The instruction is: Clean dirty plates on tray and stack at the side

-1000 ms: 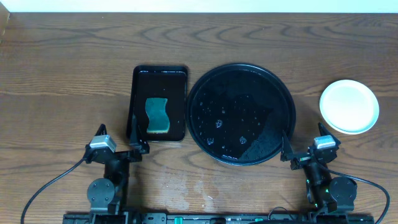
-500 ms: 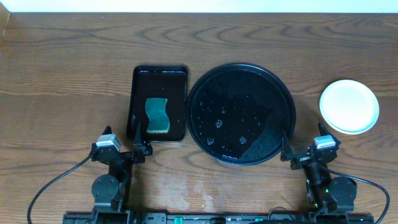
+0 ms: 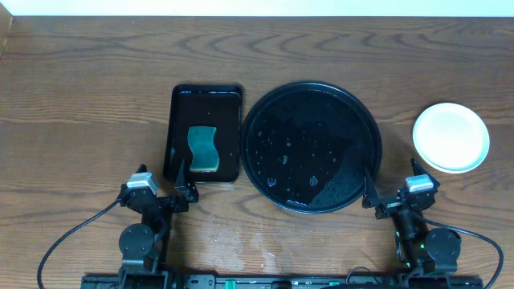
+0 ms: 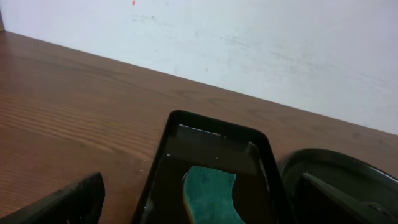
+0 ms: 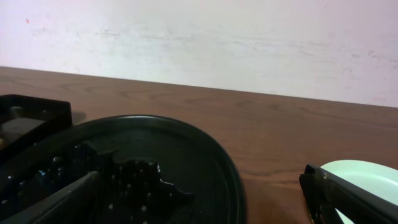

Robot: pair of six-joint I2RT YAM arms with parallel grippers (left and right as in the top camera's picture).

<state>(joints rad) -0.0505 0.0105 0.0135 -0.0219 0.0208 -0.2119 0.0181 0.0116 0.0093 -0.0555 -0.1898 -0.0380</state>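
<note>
Left fingers (image 4: 62, 202) shifted slightly right

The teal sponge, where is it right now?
Overhead, the teal wavy sponge lies inside the small rectangular black tray on the wooden table, just left of the large round glossy black tray.

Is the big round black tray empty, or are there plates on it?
Empty of plates. The tray holds only shiny drops; a pale plate sits outside it, off to the side.
</note>
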